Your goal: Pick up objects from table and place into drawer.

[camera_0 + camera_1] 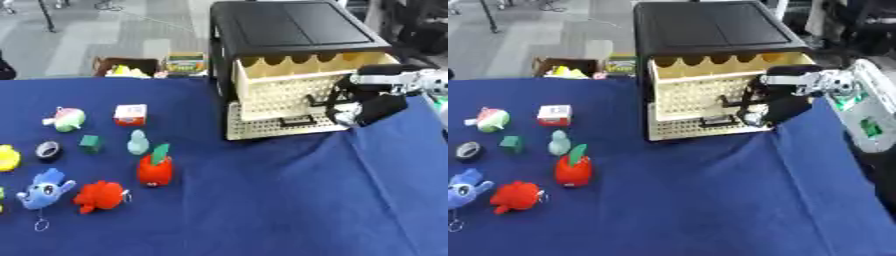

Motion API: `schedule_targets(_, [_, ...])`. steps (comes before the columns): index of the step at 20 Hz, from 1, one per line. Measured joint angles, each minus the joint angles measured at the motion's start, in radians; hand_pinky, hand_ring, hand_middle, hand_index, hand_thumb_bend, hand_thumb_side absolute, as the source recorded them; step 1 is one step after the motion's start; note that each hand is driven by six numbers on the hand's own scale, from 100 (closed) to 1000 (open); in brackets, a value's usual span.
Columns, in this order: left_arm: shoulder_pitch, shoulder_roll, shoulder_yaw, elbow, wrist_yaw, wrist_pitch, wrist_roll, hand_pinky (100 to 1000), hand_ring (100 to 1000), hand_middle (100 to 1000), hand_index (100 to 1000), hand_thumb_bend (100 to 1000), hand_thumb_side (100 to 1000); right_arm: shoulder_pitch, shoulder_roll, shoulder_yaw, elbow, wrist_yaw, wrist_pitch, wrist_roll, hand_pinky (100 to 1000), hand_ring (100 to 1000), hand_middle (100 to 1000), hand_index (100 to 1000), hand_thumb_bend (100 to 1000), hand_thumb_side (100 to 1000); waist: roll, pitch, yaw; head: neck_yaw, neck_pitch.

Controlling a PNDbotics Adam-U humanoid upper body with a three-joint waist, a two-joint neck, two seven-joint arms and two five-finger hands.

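Blue-clothed table before grey floor

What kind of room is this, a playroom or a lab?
Probably a lab or test room, not a playroom: a table under a blue cloth holds small toys laid out apart, a robot's right hand is at a drawer unit, and grey office-type floor lies behind.
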Motion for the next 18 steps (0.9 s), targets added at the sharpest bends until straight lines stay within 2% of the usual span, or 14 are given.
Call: schedule_targets(18, [0.0,-0.008,-0.001,0.0,0.002,0.0,-0.001,621,861,698,801,100,759,-0.016,-0.001,0.001,0.002,-0.004,-0.03,0.001,100,109,100,461,109,546,0.007,0.004,-0.008,0.01,0.009])
